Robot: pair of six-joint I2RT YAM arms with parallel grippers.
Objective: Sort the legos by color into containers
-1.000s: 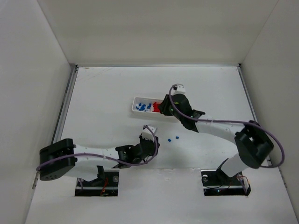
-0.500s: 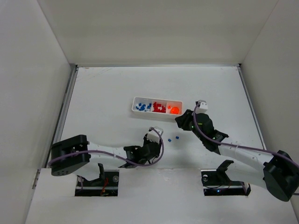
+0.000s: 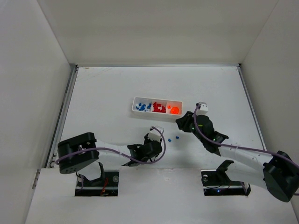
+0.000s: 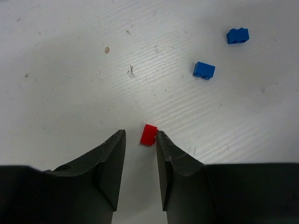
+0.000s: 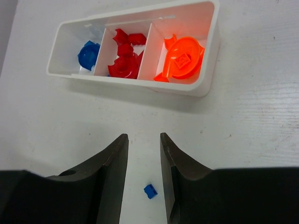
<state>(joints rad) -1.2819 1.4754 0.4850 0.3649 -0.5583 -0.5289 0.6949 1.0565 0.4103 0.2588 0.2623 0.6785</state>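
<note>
The white three-compartment tray [image 3: 134, 103] stands at mid-table; the right wrist view shows it [image 5: 211, 44] holding blue pieces [image 5: 88, 53], red pieces [image 5: 124, 65] and a rounded orange piece [image 5: 184, 58]. My left gripper [image 3: 158, 141] is low over the table and open. A small red brick [image 4: 149, 135] lies on the table at its tips [image 4: 140, 135], touching the right finger. Two blue bricks [image 4: 204, 70] [image 4: 238, 35] lie beyond it. My right gripper [image 3: 179, 122] is open above the table, with one blue brick [image 5: 150, 191] on the table between its fingers [image 5: 142, 137].
The two loose blue bricks [image 3: 169, 139] [image 3: 177, 137] lie between the two grippers, near side of the tray. White walls enclose the table on the left, right and back. A metal strip [image 3: 65, 109] runs along the left edge.
My right arm has swung away from over the tray, to the right and nearer, uncovering the tray. My left gripper has lowered toward the table.
</note>
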